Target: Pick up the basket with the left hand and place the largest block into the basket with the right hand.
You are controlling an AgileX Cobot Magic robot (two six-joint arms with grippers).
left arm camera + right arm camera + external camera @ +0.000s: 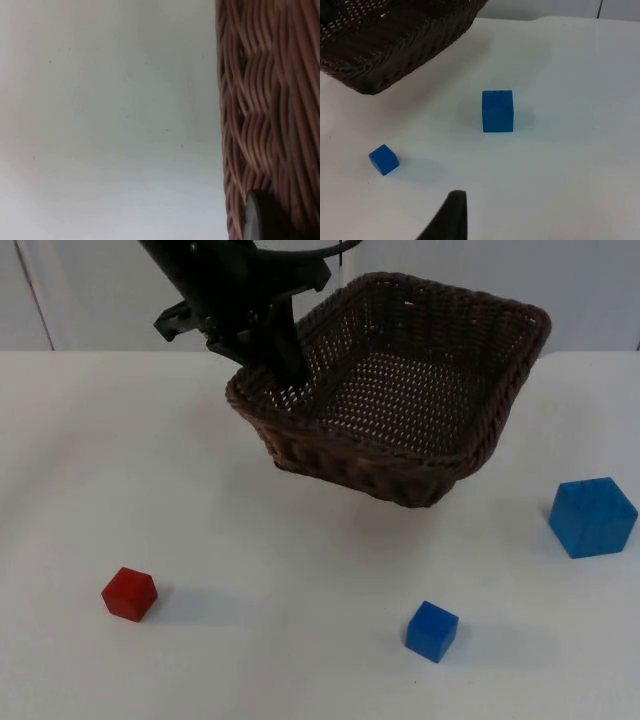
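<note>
left gripper [285, 360]: clamped on the basket [400, 390] rim, holding it tilted above the table.
right gripper [451, 215]: jaw state unclear.
advice: approach the large blue block [497, 111], basket's 4 o'clock, squarely from above.

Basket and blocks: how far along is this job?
Done: the left claw is shut on the basket rim and holds it tilted above the table. In hand: nothing with the big blue block; it sits on the table, the right claw apart from it. Left: grasp it and drop it in the basket.
</note>
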